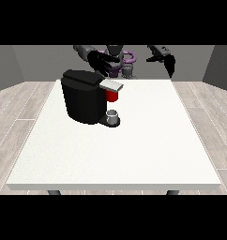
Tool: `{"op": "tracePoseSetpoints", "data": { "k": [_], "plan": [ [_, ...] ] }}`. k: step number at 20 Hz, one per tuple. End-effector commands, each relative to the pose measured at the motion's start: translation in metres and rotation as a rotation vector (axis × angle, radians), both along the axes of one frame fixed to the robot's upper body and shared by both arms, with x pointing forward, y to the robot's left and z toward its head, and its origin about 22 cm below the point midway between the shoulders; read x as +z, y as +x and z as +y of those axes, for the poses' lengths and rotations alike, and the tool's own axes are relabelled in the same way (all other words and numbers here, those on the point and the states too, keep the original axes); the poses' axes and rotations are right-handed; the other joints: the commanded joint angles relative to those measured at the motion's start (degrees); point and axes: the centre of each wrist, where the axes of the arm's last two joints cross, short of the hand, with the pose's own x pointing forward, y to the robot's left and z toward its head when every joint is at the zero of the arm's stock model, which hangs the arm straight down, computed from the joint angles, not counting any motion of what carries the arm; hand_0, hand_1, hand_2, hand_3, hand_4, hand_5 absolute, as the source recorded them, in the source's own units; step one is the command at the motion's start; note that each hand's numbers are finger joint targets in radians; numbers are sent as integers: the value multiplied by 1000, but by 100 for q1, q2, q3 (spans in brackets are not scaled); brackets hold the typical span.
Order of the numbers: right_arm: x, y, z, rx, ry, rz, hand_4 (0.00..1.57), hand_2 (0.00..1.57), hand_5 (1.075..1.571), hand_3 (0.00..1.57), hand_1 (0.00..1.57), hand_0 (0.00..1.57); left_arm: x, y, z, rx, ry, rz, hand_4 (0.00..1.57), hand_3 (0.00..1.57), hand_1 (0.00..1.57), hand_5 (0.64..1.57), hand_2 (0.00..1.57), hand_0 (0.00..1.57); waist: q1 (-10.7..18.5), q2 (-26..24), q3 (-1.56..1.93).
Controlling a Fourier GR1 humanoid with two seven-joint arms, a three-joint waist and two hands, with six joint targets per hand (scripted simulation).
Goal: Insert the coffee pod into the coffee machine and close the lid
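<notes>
A black coffee machine stands on the white table at the left of centre. Its grey lid lies low over the brewing head, and a red part shows just beneath it. A small grey cup sits on the machine's drip base. The hand at the view's left hovers just behind and above the machine's top, fingers spread and straight. The hand at the view's right hangs in the air behind the table's far right edge, fingers pointing down, holding nothing. No loose coffee pod shows.
The robot's torso stands behind the table's far edge. Wooden floor surrounds the table on both sides.
</notes>
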Motion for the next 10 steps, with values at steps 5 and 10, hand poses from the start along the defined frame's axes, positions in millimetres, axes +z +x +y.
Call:
{"op": "tracePoseSetpoints", "data": {
  "k": [5, 10],
  "plan": [
    [-17, -14, 38, 124, 24, -78, 67, 0, 1571, 0, 0, 0, -9, -10, 13, -1, -9, 5, 0, 0, 0, 1571, 0, 0, -189, -246, -21],
    [-55, -46, 47, 209, 150, -57, 275, 0, 1571, 0, 0, 0, -31, -21, 18, 68, -18, -6, 185, 0, 0, 1571, 0, 0, -574, -571, -21]
  ]
}}
